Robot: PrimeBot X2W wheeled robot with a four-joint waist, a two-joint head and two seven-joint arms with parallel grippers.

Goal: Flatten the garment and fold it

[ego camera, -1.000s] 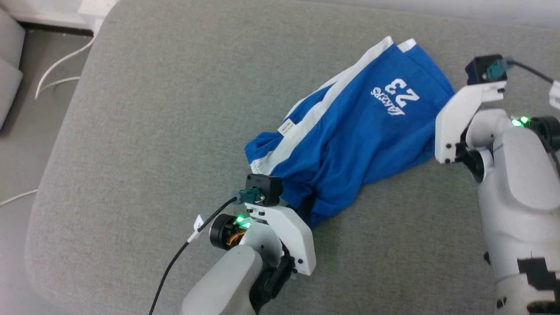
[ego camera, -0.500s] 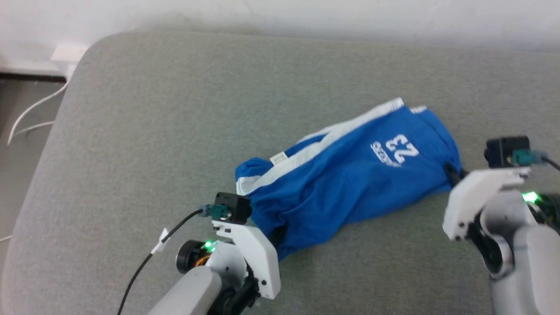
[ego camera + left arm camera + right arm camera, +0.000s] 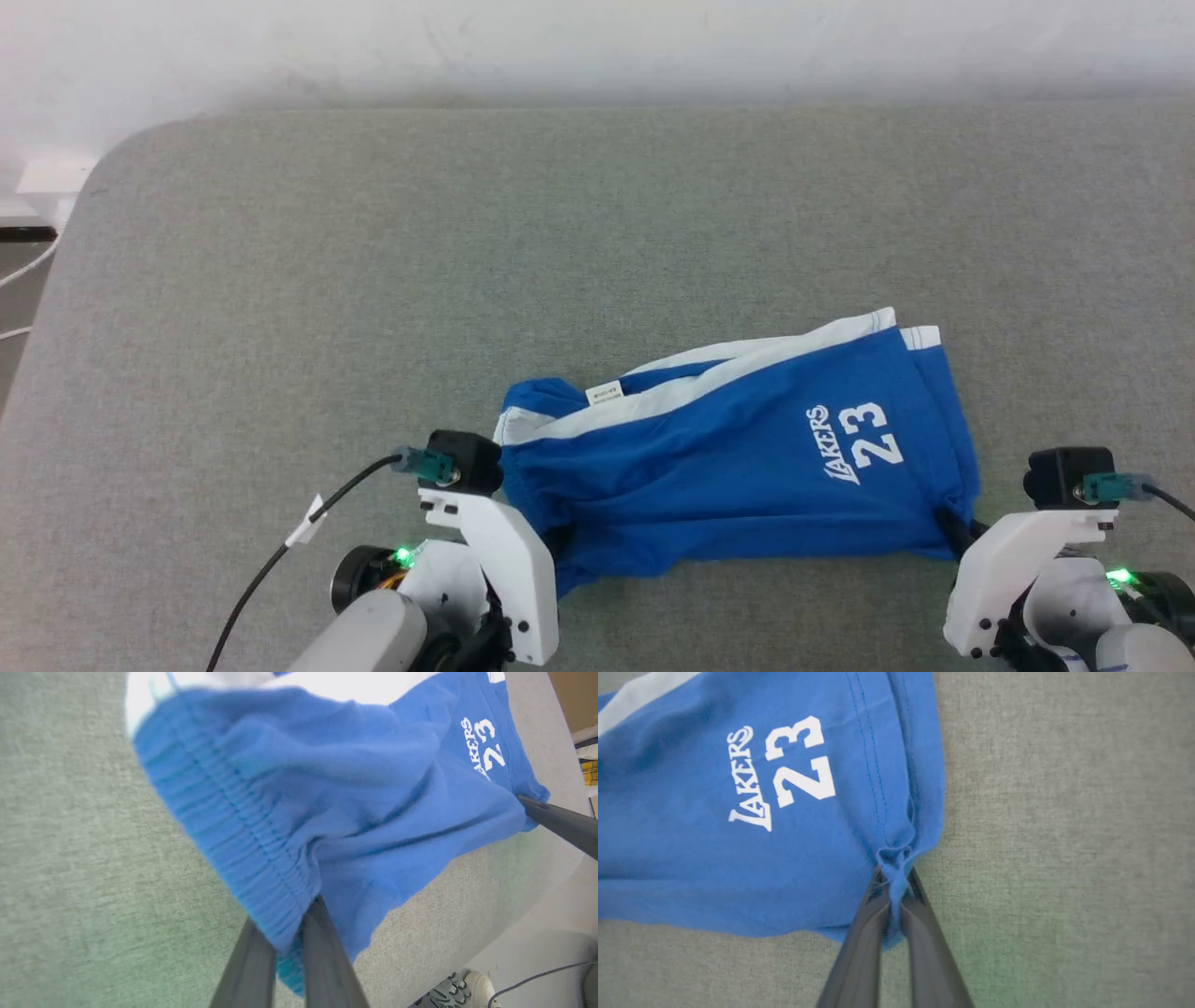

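The royal-blue shorts lie stretched left to right on the grey cushion, white stripe along the far side. The "LAKERS 23" print sits near the right end and a small white label at the left. My left gripper is shut on the ribbed waistband, its fingers pinching the blue cloth. At the other end my right gripper is shut on the bunched hem corner, just below the print. The right arm's dark finger also shows in the left wrist view.
The grey padded surface runs back to a white wall; its rounded left corner drops to the floor, where white cables lie. Beyond the cushion's near edge in the left wrist view are a shoe and a cable.
The head camera has shifted. Held at both ends, the shorts have swung from slanting to level across the view, the right gripper coming nearer with the hem end.
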